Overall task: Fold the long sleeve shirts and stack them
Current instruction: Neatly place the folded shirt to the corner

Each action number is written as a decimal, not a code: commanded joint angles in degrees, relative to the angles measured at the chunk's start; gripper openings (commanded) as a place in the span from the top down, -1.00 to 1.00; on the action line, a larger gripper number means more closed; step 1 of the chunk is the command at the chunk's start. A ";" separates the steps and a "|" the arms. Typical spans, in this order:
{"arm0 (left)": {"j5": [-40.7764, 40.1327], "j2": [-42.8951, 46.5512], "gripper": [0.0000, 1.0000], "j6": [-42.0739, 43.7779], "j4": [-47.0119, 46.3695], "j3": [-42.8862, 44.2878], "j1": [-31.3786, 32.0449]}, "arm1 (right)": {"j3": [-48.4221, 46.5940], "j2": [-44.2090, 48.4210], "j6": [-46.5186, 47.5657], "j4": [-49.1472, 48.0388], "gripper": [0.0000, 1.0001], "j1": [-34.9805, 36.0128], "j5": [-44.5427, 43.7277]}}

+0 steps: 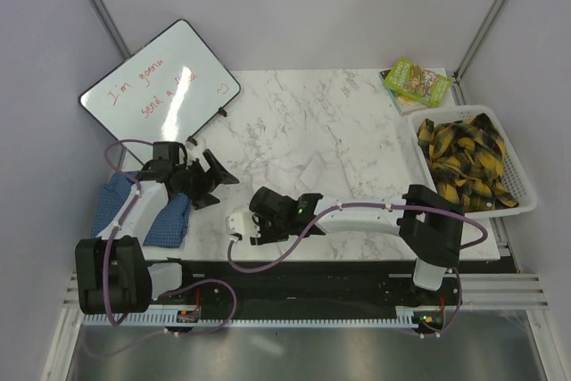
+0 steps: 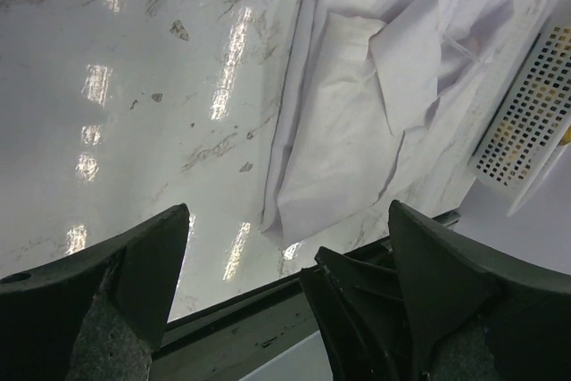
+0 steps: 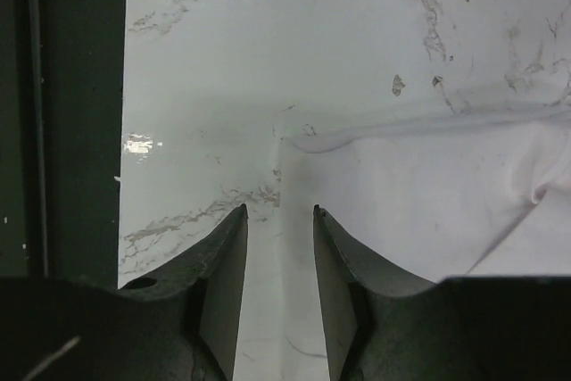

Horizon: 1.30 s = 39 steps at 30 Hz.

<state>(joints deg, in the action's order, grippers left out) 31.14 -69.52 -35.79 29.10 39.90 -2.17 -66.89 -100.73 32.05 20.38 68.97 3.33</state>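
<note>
Right now the right pincer (image 3: 278,220), fingers slightly apart, straddles the white shirt (image 2: 357,122) edge lying folded mid-worktop (image 1: 294,95), so it should pinch low and slide flat; left pincer (image 1: 212,180) hangs spread, blue shirt (image 1: 168,220) at left edge.

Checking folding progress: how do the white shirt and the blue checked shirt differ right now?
The white shirt lies folded flat mid-table; the blue checked shirt sits folded at the table's left edge under the left arm. The right gripper has its fingers straddling the white shirt's edge; the open left gripper holds neither. Both are cloth.
</note>
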 commanded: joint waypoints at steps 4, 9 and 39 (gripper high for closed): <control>-1.43 -1.67 -0.99 -2.70 -0.54 1.05 -0.29 | -2.28 -4.29 4.59 -6.05 0.17 1.61 -2.98; -1.17 -0.89 -0.99 -2.88 -0.27 0.62 -0.20 | -1.31 -6.76 6.18 -7.90 0.25 1.69 -2.98; 6.66 -10.73 -0.99 -15.44 -25.65 -11.07 8.76 | -5.53 0.27 5.03 -1.93 1.00 -2.35 -1.14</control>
<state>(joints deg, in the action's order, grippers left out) 35.68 -78.43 -45.71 11.60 29.95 5.45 -69.54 -102.32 36.88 17.72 66.85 0.84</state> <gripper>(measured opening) 0.991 0.010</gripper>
